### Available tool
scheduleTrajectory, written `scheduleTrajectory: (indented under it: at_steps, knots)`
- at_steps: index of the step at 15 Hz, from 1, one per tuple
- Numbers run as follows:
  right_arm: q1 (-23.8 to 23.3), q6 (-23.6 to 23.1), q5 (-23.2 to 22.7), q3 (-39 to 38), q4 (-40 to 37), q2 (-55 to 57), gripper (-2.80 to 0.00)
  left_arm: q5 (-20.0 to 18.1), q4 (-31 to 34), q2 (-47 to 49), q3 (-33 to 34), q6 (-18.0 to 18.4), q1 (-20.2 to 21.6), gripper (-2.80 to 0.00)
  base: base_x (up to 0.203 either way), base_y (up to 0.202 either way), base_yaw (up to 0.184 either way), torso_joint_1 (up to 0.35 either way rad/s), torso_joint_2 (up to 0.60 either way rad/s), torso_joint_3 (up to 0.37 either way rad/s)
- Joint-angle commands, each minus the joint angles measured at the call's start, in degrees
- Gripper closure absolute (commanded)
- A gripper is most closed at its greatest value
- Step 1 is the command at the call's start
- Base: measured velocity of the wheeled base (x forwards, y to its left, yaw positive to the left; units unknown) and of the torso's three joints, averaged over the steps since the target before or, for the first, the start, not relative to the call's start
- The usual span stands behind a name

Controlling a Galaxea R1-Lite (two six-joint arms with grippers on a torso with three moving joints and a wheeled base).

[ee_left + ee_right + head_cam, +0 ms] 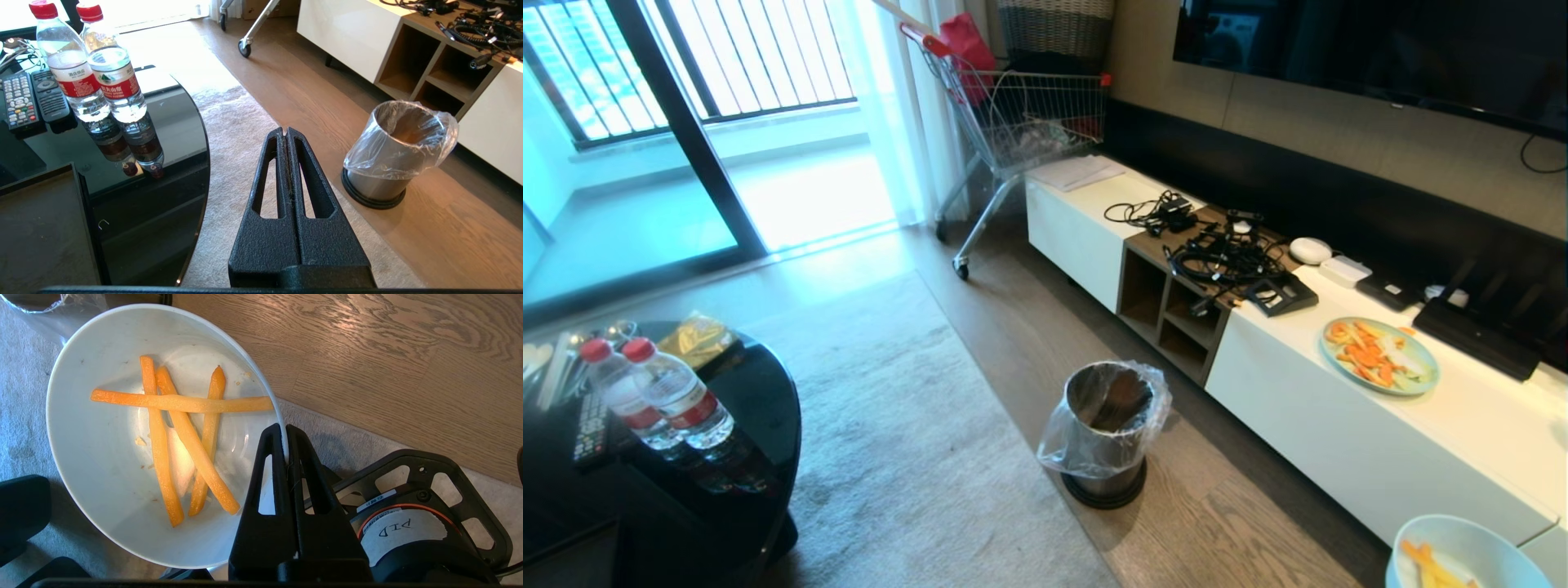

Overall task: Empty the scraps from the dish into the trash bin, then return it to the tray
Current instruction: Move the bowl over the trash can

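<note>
So the right pincer [284, 443] is clamped on the rim of the dish [98, 465], scraps [179, 433] lying loose inside, nothing tipped out yet. In the head view the dish [1462, 555] sits low at the right edge, and the trash bin [1107, 429] stands on the floor well off to its left and farther out, open mouth up. I'd say the bowl has to travel that way before any tilt. Left pincer [287, 134] is pressed shut, empty, parked near the bench; the tray [45, 228] is beside it.

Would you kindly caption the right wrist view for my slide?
Right pincer shut on the rim of the white bowl, four orange sticks inside, above carpet and wood floor.
</note>
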State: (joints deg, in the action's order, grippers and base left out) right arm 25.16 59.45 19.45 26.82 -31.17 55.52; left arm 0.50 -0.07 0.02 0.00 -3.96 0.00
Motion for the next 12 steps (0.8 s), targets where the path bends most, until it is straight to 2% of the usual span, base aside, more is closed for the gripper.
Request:
scheduleTrajectory:
  at_steps: [1, 5, 9, 12]
  knots:
    - [0.06, 0.22, 0.15, -0.01, -0.58, 0.05, 0.00, 0.03, -0.01, -0.02, 0.00, -0.08, 0.00, 0.00, 0.000, 0.000, 0.000, 0.000, 0.00, 0.000]
    - [0.06, 0.22, 0.15, 0.06, -1.35, -0.06, 0.00, 0.03, 0.16, -0.02, -0.09, -0.08, 0.00, 0.00, 0.000, 0.000, 0.000, 0.002, 0.00, -0.009]
    - [0.06, -0.43, 0.33, 0.52, -1.17, 0.26, 0.00, 0.03, 0.16, -0.02, -0.09, 0.01, 0.00, 0.00, 0.000, 0.000, 0.000, 0.001, 0.00, -0.157]
    - [0.06, -3.97, 0.33, 1.09, -0.45, 0.40, 0.00, 0.03, 0.16, -0.02, -0.09, 0.01, 0.00, 0.00, 0.000, 0.000, 0.000, 0.004, 0.00, -0.192]
